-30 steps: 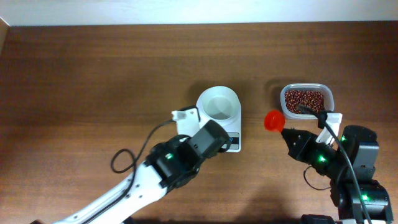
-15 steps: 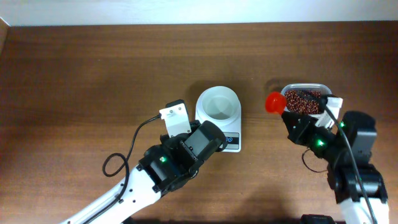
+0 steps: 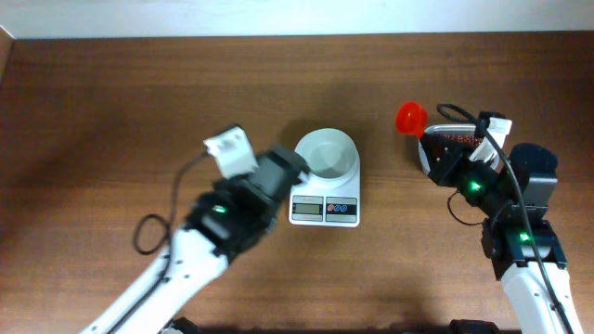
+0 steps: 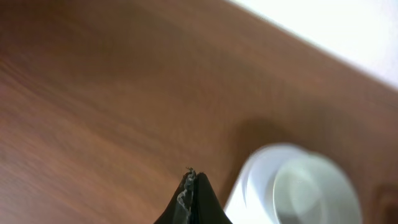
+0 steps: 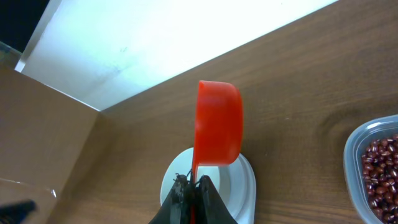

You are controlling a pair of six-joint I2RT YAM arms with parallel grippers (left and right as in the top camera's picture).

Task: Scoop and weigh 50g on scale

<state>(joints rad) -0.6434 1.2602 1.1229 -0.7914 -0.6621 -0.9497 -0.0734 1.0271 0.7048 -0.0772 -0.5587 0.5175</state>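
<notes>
Right gripper (image 5: 193,182) clamps the red scoop (image 5: 217,124) by its handle, just beside the bean tub (image 5: 376,163). Left gripper (image 4: 191,185) is pinched shut, empty, near the scale (image 3: 325,210).

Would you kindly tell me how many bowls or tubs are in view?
2. The white bowl sits on the scale at centre; the clear tub of red beans stands to its right, largely covered by the right arm from overhead.

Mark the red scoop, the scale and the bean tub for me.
red scoop (image 5: 217,124), right wrist view, outer side of its cup.
scale (image 3: 326,176), overhead view, near rim of its bowl.
bean tub (image 5: 352,155), right wrist view, its left rim.
</notes>
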